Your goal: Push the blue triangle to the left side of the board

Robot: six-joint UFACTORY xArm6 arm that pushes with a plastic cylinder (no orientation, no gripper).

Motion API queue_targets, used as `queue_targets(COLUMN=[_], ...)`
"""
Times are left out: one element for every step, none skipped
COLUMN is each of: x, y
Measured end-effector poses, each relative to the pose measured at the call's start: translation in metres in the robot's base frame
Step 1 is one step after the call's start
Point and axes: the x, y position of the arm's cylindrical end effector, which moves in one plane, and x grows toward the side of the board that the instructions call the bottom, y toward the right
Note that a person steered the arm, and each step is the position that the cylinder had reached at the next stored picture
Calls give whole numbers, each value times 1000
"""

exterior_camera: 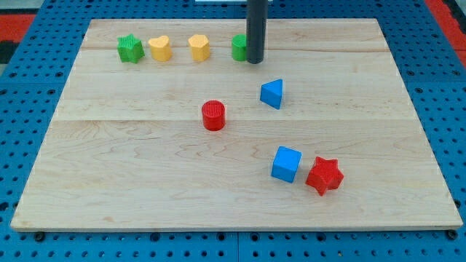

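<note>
The blue triangle (271, 93) lies a little right of the board's middle, in the upper half. My tip (254, 62) is the lower end of a dark rod coming down from the view's top. It stands above and slightly left of the blue triangle, apart from it. The tip stands just right of a green block (239, 47) and hides part of it; contact cannot be told.
A green star (130, 49), a yellow heart-like block (160, 48) and a yellow hexagon (199, 47) line the top left. A red cylinder (213, 115) sits mid-board. A blue cube (286, 164) and a red star (324, 175) sit at lower right. The wooden board (109, 182) rests on blue pegboard.
</note>
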Motion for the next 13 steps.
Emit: queue_targets(x=[22,46,71,74,83,83,84,81,81,81,78,78,78], y=[47,93,105,88,74,33,3,-43,-77,-110,-148,-181,-211])
